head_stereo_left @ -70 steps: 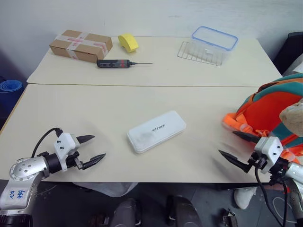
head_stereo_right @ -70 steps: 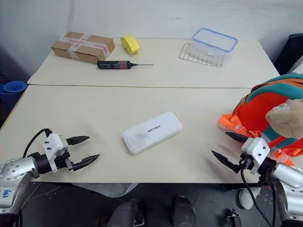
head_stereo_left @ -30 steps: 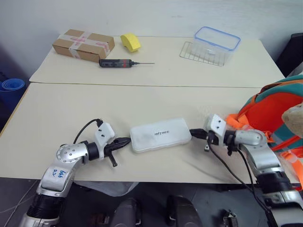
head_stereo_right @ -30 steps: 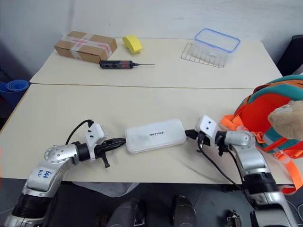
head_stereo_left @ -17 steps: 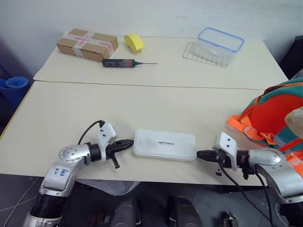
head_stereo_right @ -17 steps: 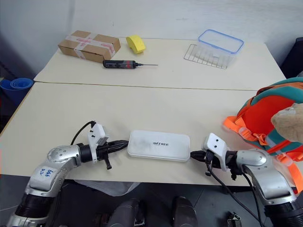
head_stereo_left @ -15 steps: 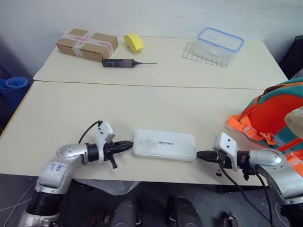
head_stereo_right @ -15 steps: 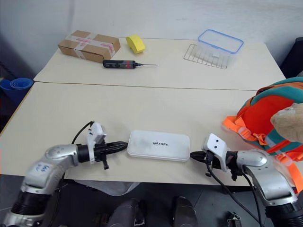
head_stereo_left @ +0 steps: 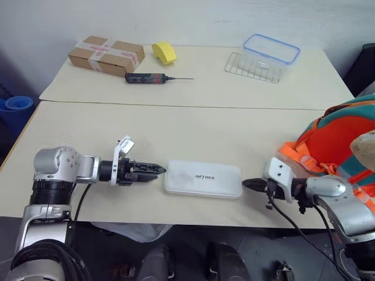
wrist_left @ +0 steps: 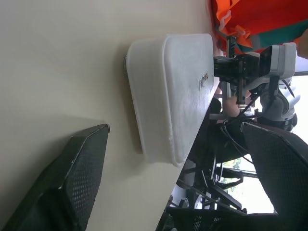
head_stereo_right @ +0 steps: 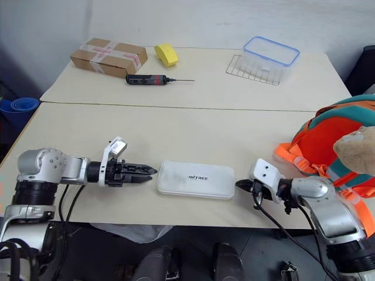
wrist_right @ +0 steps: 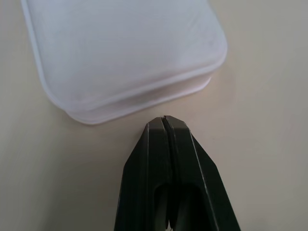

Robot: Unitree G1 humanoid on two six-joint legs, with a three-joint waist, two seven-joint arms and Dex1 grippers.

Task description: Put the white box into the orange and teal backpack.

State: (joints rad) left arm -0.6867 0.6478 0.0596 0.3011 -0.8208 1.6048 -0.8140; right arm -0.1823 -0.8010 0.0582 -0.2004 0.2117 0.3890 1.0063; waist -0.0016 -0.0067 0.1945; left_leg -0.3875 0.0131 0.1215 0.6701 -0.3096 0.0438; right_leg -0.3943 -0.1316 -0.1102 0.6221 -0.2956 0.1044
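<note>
Beige matte worktop (head_stereo_left: 176,126): one smooth rounded white box (head_stereo_left: 203,178); left hand (head_stereo_left: 153,170) spread apart, right hand (head_stereo_left: 249,184) pinched together, both empty.

Backpack (head_stereo_left: 337,140), at three o'clock: cut off by the frame edge, its opening unseen. Box (head_stereo_left: 203,179): lid lettering reads UNITREE. Blue roll (head_stereo_left: 12,108), nine o'clock: partly cropped.

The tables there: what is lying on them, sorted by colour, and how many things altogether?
White: 1, the white box
Brown: 1, the taped cardboard box
Yellow: 1, the yellow block
Black and red: 1, the screwdriver-like tool
Clear with blue rim: 1, the plastic container
Metal: 1, the wire rack
Orange and teal: 1, the backpack
Total: 7
</note>
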